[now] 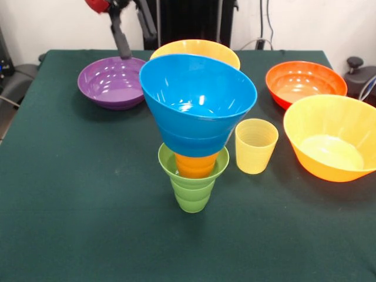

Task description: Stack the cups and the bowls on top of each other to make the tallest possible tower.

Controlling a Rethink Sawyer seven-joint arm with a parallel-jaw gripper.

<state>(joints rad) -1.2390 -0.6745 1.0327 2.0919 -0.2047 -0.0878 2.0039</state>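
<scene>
The tower stands near the table's middle: a green ribbed cup (192, 189) at the bottom, an orange cup (195, 165) nested in it, and a medium blue bowl (197, 101) resting tilted on top. A pale yellow cup (255, 145) stands upright just right of the tower. The gripper (123, 47) hangs at the top left, over the far rim of the purple bowl (111, 82), holding nothing that I can see. A big yellow bowl (197, 49) sits behind the blue one, partly hidden by it.
A red-orange bowl (305, 82) sits at the far right, and another big yellow bowl (333, 144) lies in front of it by the right edge. Dark green cloth (76, 205) covers the table. A black object (356, 69) stands past the right corner.
</scene>
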